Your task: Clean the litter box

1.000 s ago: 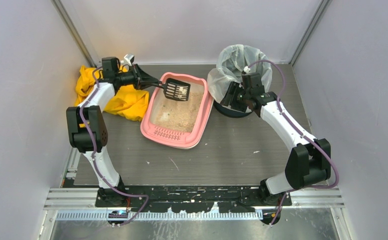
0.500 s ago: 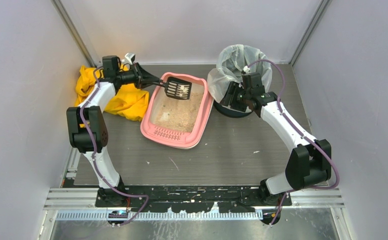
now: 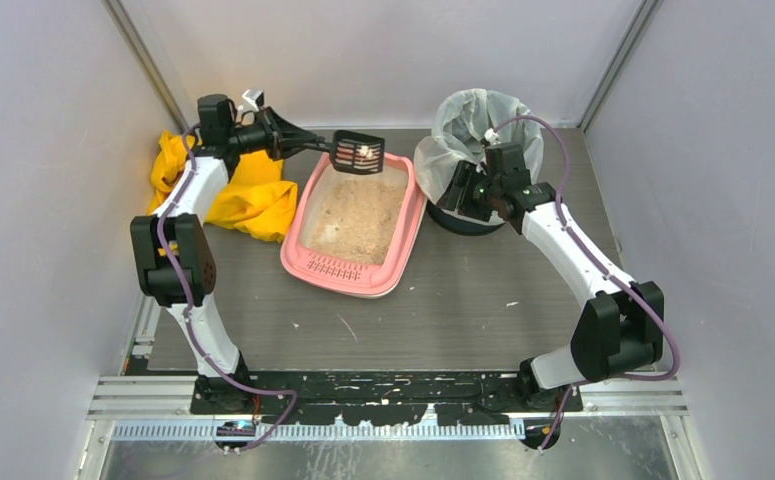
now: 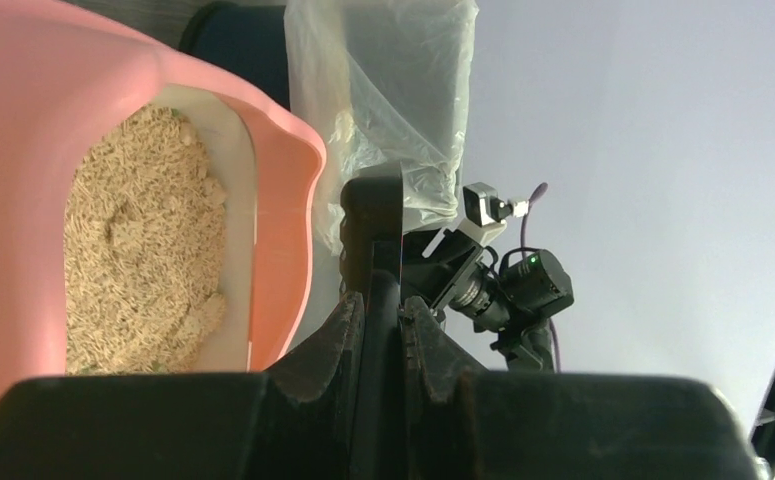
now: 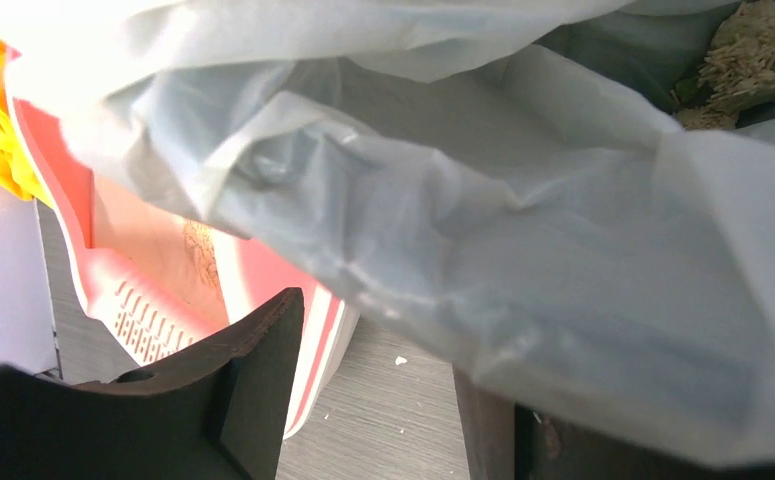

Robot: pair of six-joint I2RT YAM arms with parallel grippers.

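The pink litter box (image 3: 404, 232) lies mid-table with beige litter (image 3: 355, 212) in it. It also shows in the left wrist view (image 4: 285, 190) and in the right wrist view (image 5: 135, 292). My left gripper (image 3: 298, 147) is shut on the handle of a black slotted scoop (image 3: 356, 152). The scoop hangs above the box's far end with white clumps on it. In the left wrist view the gripper (image 4: 383, 322) clamps the handle (image 4: 375, 235). My right gripper (image 3: 471, 196) is at the left side of the lined bin. Its jaws (image 5: 373, 400) stand apart and empty, the right one partly under the liner.
The round dark bin (image 3: 460, 222) with a clear plastic liner (image 3: 475, 122) stands right of the box, with some litter inside it (image 5: 753, 60). A crumpled yellow cloth (image 3: 248, 198) lies left of the box. Grey walls close in the table on three sides.
My left gripper has lifted the scoop with its clumps up and toward the far end of the litter box. The right arm has barely moved.
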